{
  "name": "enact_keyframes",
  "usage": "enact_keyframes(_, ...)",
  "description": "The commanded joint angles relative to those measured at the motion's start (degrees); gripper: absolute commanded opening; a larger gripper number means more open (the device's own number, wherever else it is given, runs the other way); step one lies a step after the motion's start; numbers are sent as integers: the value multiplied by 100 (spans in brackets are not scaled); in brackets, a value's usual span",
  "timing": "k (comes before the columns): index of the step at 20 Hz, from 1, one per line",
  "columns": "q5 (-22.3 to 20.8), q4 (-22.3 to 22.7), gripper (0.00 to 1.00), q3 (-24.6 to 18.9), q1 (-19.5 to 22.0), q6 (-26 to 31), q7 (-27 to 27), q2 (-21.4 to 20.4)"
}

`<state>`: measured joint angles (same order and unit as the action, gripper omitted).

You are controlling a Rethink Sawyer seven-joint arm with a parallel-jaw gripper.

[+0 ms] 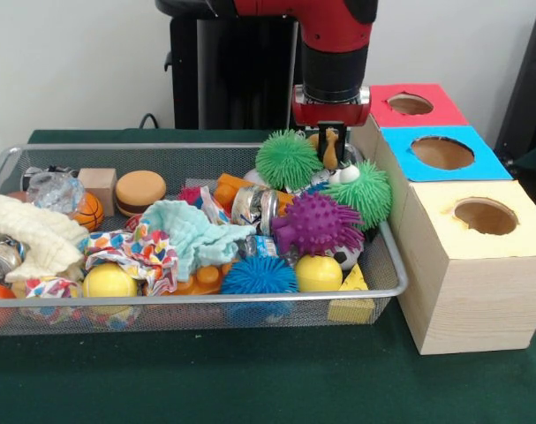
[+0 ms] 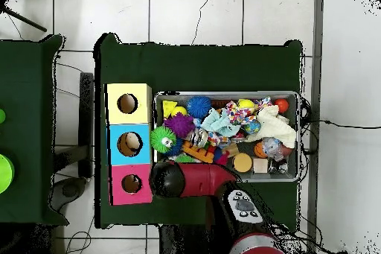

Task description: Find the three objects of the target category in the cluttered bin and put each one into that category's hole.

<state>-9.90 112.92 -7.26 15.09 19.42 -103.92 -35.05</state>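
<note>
The silver wire-mesh bin lies on the green table, full of toys; it also shows in the overhead view. The red-surround hole tops the farthest of three wood boxes right of the bin, and shows in the overhead view. My gripper hangs low over the bin's far right corner, between two green spiky balls. Something tan shows at its tip, but whether it holds it is unclear. In the overhead view the arm hides the gripper.
Blue-surround hole and yellow-surround hole sit nearer the camera. The bin holds a purple spiky ball, blue spiky ball, yellow balls, a toy burger, a can, a teal cloth and a cream cloth.
</note>
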Motion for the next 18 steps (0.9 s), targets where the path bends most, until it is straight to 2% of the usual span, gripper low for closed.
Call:
enact_keyframes(1, 200, -1351, 0, -626, -59, 1091, 3, 180)
enact_keyframes(7, 127, -1751, 0, -870, 100, 1659, 268, 328)
enact_keyframes(13, -9, -1632, 0, -1018, 220, 1280, 214, 333)
enact_keyframes(18, -23, -1648, 0, -910, 118, 1318, 17, 309)
